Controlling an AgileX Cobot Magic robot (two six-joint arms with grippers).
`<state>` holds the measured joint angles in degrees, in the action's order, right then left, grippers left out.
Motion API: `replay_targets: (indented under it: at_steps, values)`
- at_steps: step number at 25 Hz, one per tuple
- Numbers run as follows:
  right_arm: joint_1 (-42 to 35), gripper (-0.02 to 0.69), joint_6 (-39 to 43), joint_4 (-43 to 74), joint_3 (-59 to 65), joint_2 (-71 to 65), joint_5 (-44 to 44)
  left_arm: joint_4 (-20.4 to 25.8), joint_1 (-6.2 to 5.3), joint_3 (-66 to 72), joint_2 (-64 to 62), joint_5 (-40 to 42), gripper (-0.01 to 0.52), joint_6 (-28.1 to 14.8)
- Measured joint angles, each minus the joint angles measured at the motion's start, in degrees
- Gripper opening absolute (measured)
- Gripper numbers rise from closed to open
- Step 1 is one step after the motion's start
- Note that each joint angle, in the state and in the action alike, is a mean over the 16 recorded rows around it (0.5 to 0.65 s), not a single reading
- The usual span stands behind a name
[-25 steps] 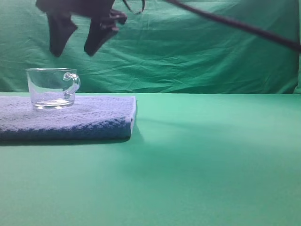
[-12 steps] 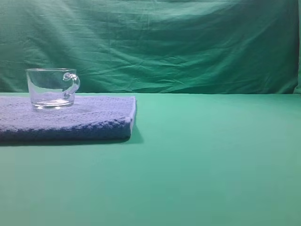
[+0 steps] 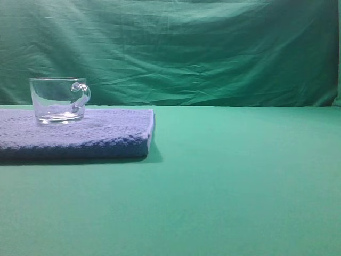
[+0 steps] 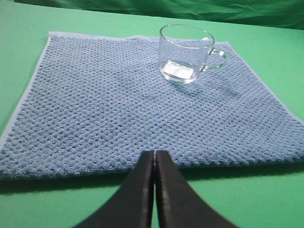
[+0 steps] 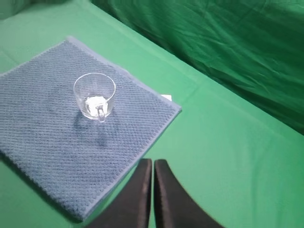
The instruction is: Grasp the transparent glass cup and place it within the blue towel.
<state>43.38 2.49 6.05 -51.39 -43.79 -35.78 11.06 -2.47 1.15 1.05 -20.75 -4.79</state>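
We see the transparent glass cup [image 3: 59, 100] standing upright on the blue towel [image 3: 101, 136], which lies flat on the table [image 3: 240, 181] toward its left edge. In the exterior high view the cup sits on the far part of the towel, its curled handle turned toward the right, and neither arm shows there at all.

From the left wrist view we look low across the towel [image 4: 118, 109] toward the green cloth backdrop [image 4: 190, 7]. The cup [image 4: 186, 53] stands near the towel's far edge, closer to its far right corner, wholly inside the towel's border with nubby cloth showing on every side of its base. The left gripper [image 4: 154, 164] is held low and pointing forward at the towel's near edge, above the table cover, well apart from the cup. Its two dark jaws are pressed together, with only a thin seam between them and nothing pinched.

The right wrist view looks down from higher up and from the side. We see the cup [image 5: 94, 96] near the middle of the towel [image 5: 52, 137], handle toward the camera. The right gripper [image 5: 152, 168] hangs above the table just off the towel's edge, clear of the cup, its jaws likewise pressed together on nothing.
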Motion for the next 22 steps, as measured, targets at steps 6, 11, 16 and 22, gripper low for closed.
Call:
replay_targets:
  at_steps: [6, 11, 16, 22]
  values:
    - [0.0, 0.000, 0.1, -3.2, 10.8, 13.3, 1.0, 0.0, 0.00, 0.0, 0.0, 0.0, 0.000, 0.0]
    - [0.0, 0.000, 0.1, -3.7, 15.5, 20.1, -1.0, 0.0, 0.00, 0.0, 0.0, 0.0, 0.000, 0.0]
    - [-0.3, 0.000, 0.2, -2.3, 18.5, 23.0, -1.9, 0.0, 0.00, 0.0, 0.0, 0.0, 0.000, 0.0]
    - [-4.2, 0.000, 0.2, 0.5, 22.8, 24.1, 1.8, 0.0, 0.00, 0.0, 0.0, 0.0, 0.000, 0.0]
